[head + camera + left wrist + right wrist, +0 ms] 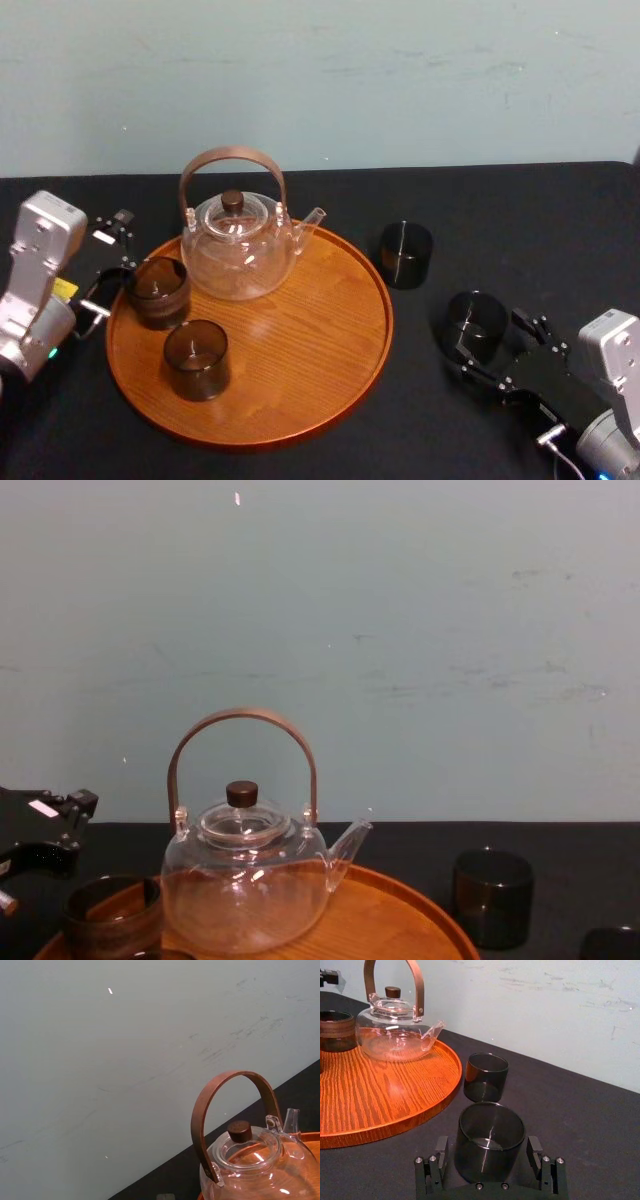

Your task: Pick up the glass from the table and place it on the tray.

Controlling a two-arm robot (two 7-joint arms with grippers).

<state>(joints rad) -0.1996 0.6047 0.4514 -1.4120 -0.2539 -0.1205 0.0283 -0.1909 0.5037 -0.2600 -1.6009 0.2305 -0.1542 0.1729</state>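
Right tool [491,1155] is sitting low over the black bench [520,220], to the right of the tray [300,345]. It is released: its two fingers [436,1162] are standing on either side of a dark glass [491,1135], and a gap is showing on each side, so nothing is being clenched. That glass is standing upright on the bench, off the tray and near its right rim. A second dark glass [406,254] is standing upright just behind it, farther from the robot. It is also resting on the bench, just beside the tray rim.

On the tray, a clear teapot [238,245] with a brown hoop handle is sitting at the back with its spout pointing right. Two brownish glasses are standing on the left part. One, the back brown glass [158,290], is sitting right next to the teapot; can't tell if they're touching. The other, the front brown glass [197,358], is standing nearer the robot.

Left tool [108,262] is hovering at the tray's left edge, just beside the back brown glass. Its fingers are looking spread and are gripping nothing.
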